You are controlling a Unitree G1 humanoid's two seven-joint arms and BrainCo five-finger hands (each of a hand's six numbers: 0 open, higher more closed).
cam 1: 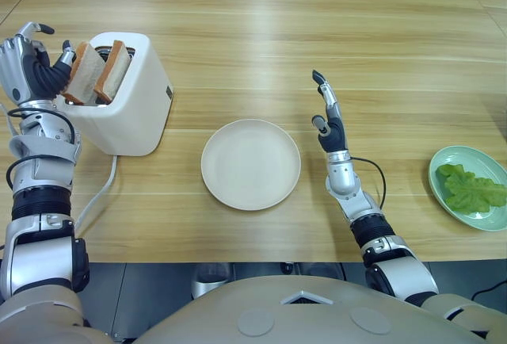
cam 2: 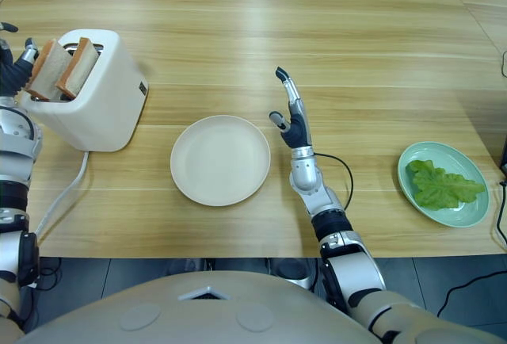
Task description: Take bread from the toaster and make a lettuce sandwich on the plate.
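On the surface (cam 1: pixel 317 27) the toaster (cam 1: pixel 135 110) stands at the left, two slices of bread (cam 1: pixel 97 74) upright side by side in its slots. The left hand (cam 1: pixel 24 63) is just left of the toaster, beside the bread. The plate (cam 1: pixel 250 163) lies in the middle, nearer than the toaster. The right hand (cam 1: pixel 327 120) is just right of the plate. Well apart at the right lies a dish (cam 1: pixel 440 171) with lettuce (cam 1: pixel 474 189) on it.
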